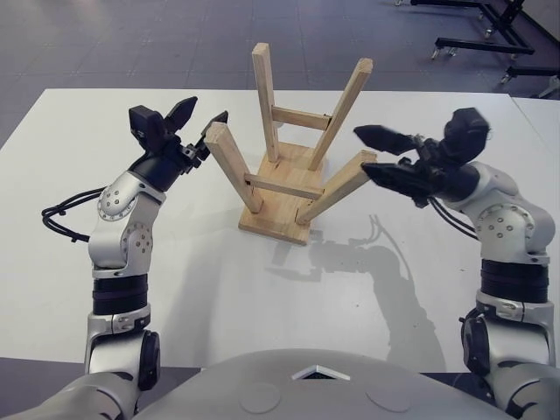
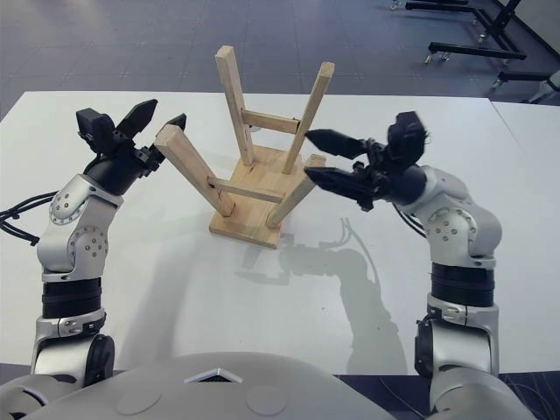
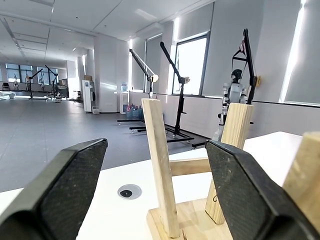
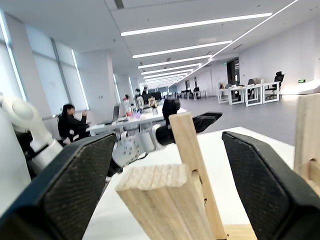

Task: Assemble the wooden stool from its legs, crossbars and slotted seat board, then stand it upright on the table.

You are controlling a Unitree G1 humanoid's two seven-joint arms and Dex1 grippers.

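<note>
— So, where are the tools?
— The left tool [image 1: 211, 106] is spread wide, just beside the tip of the stool's [image 1: 278, 188] left front leg [image 1: 232, 166], not around it. The right tool [image 1: 360, 149] gapes too, set astride the tip of the right front leg [image 1: 337, 188] without pinching it.
— And the stool itself?
— Upside down on the tabletop [image 1: 219, 289]: seat board [image 1: 271, 223] flat, four legs splayed upward, crossbars [image 1: 284, 186] bridging them. It looks assembled; flipping remains.
— How will it handle?
— Stiff, light wood, I'd judge, but smooth, with joints perhaps only push-fit. Holding low on opposite legs, near the seat board, seems safer.
— Containers?
— Just the seat board's slots, each apparently holding a leg.
</note>
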